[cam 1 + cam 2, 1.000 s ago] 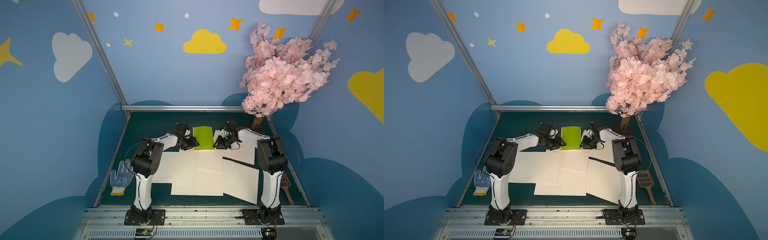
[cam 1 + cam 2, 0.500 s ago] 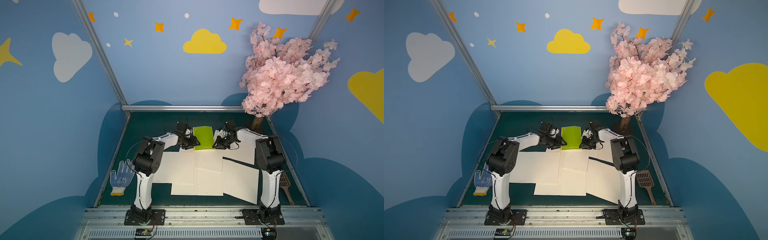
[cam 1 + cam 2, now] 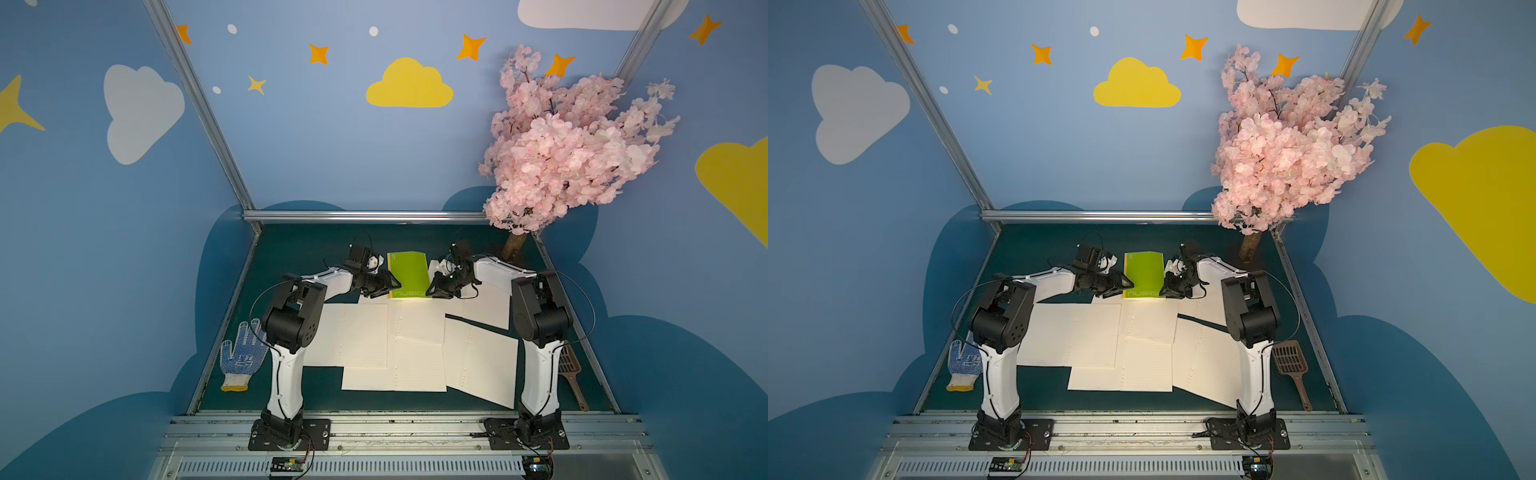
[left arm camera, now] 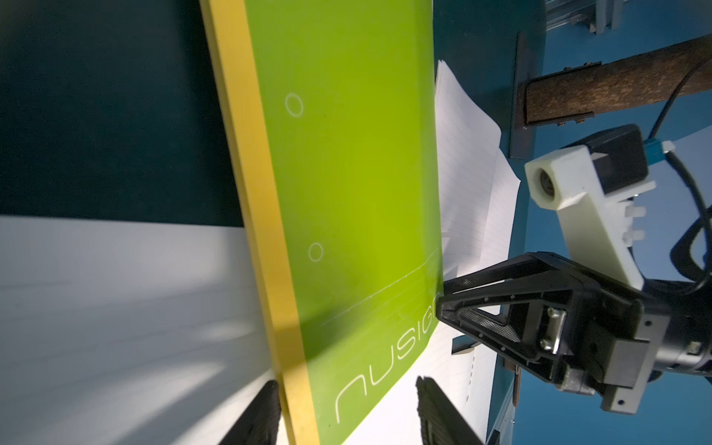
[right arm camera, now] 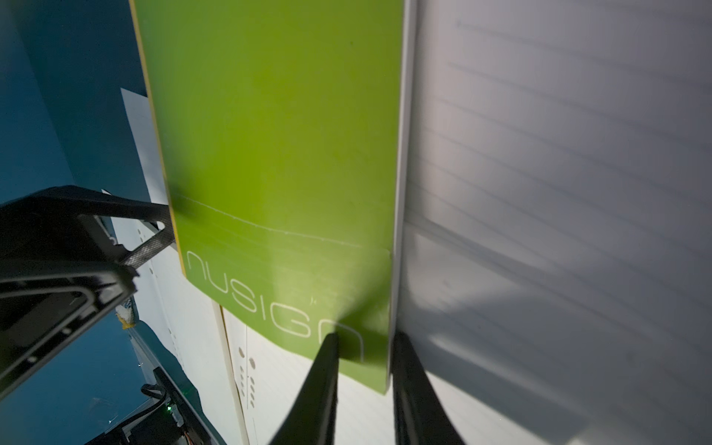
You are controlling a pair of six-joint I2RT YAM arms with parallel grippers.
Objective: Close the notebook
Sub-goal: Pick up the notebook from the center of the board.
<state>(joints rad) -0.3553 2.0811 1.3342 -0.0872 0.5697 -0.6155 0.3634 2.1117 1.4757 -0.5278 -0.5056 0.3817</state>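
At the right pincer (image 3: 429, 291), the green notebook (image 3: 409, 269) lies closed.

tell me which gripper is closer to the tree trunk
Right. The right gripper is at the green notebook edge on the side of the tree trunk; the left gripper is at the opposite, yellow-spine edge, with the notebook between it and the trunk.

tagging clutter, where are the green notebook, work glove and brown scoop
green notebook (image 3: 409, 270): in a top view, cover
work glove (image 3: 243, 358): in a top view, palm
brown scoop (image 3: 1289, 358): in a top view, slotted head
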